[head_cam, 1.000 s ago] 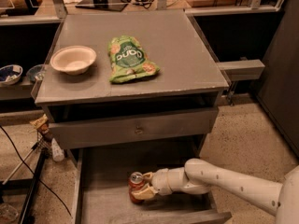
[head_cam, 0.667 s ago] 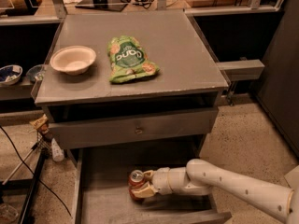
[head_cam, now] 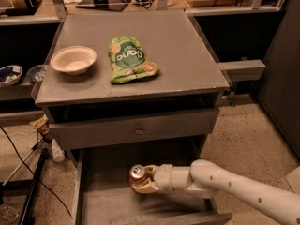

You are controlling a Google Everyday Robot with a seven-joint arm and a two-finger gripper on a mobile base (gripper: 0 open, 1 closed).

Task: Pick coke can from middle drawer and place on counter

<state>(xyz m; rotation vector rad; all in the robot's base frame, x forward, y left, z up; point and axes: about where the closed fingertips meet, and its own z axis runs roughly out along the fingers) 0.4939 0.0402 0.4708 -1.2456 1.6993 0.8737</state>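
Camera view showed your end effector (head_cam: 142, 183) clamped around the coke can (head_cam: 137, 172), low in the middle drawer (head_cam: 101, 193). Had you lifted straight up, the can would have cleared the drawer front (head_cam: 136, 129) behind it, under the desk (head_cam: 187, 55).

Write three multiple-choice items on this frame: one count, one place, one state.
1. Items on the counter? A one B four C two
2. Where is the coke can? A counter B middle drawer C floor
3. The gripper is: A shut on the coke can, down in the drawer B open above the counter C out of view
Answers: 1 C, bowl and snack bag; 2 B, it sits inside the open drawer; 3 A, it clasps the can's upper half.
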